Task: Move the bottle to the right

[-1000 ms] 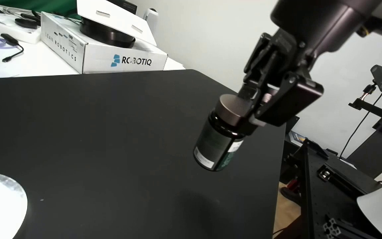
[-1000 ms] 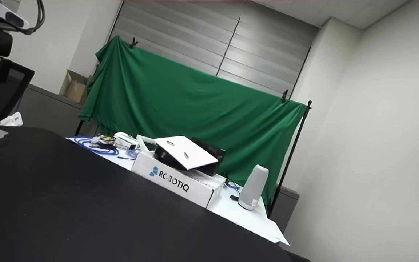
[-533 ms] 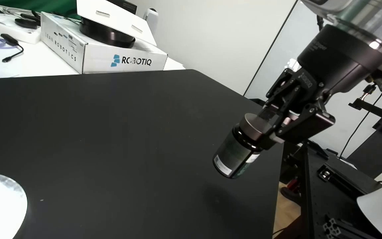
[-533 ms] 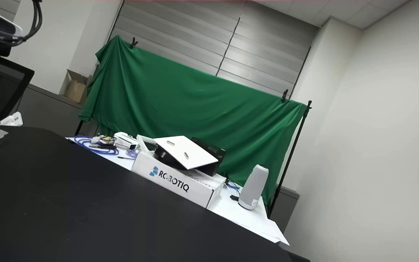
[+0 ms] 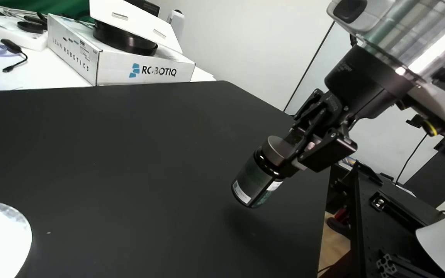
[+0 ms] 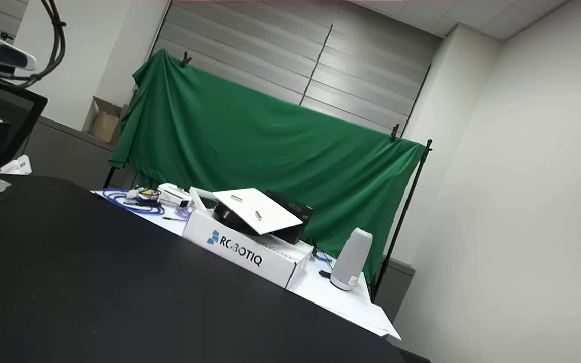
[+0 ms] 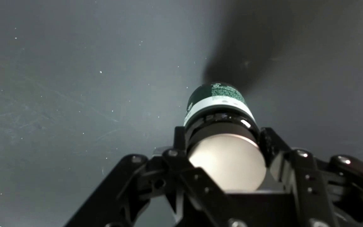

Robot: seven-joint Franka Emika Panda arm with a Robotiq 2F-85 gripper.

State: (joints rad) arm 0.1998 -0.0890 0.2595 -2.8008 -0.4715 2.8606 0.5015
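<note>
While the bottle [image 5: 259, 175] hangs over the black table [image 5: 129, 162], leaning in an exterior view with its base lower than its cap, the step in hand appears to be the carry: the grasp is made and the setting-down is not. Its shadow [image 5: 251, 231], spread on the table just beside the base, suggests a gap below, though its depth is hard to judge. Seen from there, the bottle is between the pale round disc [image 5: 0, 239], which lies on the table, and the table's right-hand edge, nearer that edge. Beyond the table's far edge stands the white Robotiq box [image 5: 114, 69].

The gripper [image 7: 223, 137] is drawn in to the width of the cap; the wrist view shows its fingers [image 7: 180, 138] on either side of the bottle's cap and neck, holding it and nothing else.

Whose right the task means cannot be told, so how much sideways travel remains is uncertain. The next move probably calls for finishing any shift over the table, turning the bottle upright, then lowering it until the base meets the table flat. Only then should the fingers spread and rise clear. Letting go at this lean would likely land the bottle on the rim of its base and let it topple or roll across the table.
</note>
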